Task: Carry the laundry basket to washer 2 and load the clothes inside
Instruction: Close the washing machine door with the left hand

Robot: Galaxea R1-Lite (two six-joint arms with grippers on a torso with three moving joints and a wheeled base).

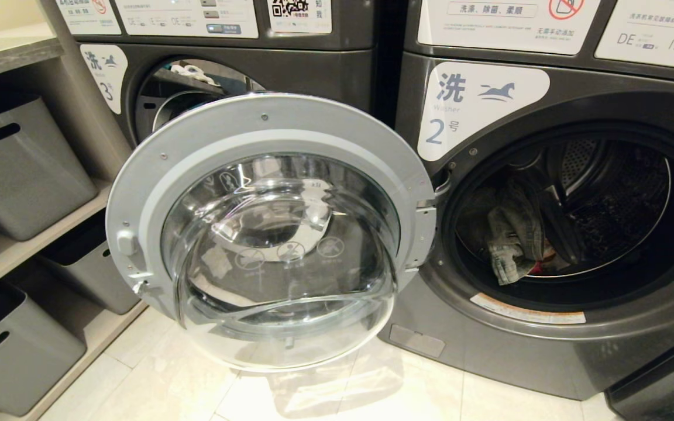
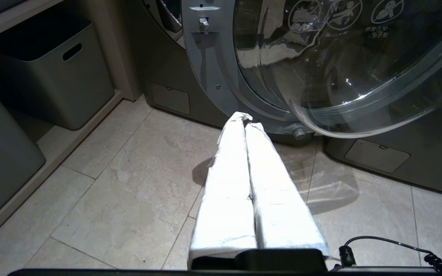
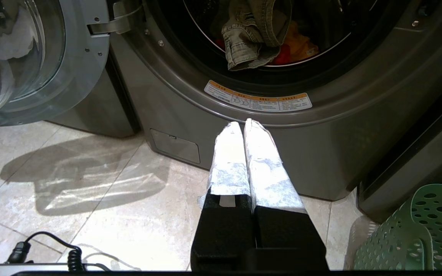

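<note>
Washer 2 (image 1: pixel 477 111), dark grey with a white label, stands with its round glass door (image 1: pixel 272 234) swung wide open to the left. Inside its drum lie the clothes: faded denim jeans (image 3: pixel 249 38) hanging over the drum lip, a yellow garment (image 3: pixel 299 44) and a pink-red garment (image 3: pixel 282 57) behind them; the jeans (image 1: pixel 515 234) also show in the head view. The green laundry basket (image 3: pixel 424 234) stands on the floor to the right of the washer. My left gripper (image 2: pixel 245 118) is shut and empty, low over the floor below the open door. My right gripper (image 3: pixel 241 123) is shut and empty, low before the washer's front.
Another washer (image 1: pixel 243 64) stands to the left, behind the open door. Grey storage bins (image 1: pixel 18 164) fill wooden shelves at far left. Pale tiled floor (image 2: pixel 129 184) lies under both grippers. A coiled black cable (image 3: pixel 52 249) runs near the right wrist.
</note>
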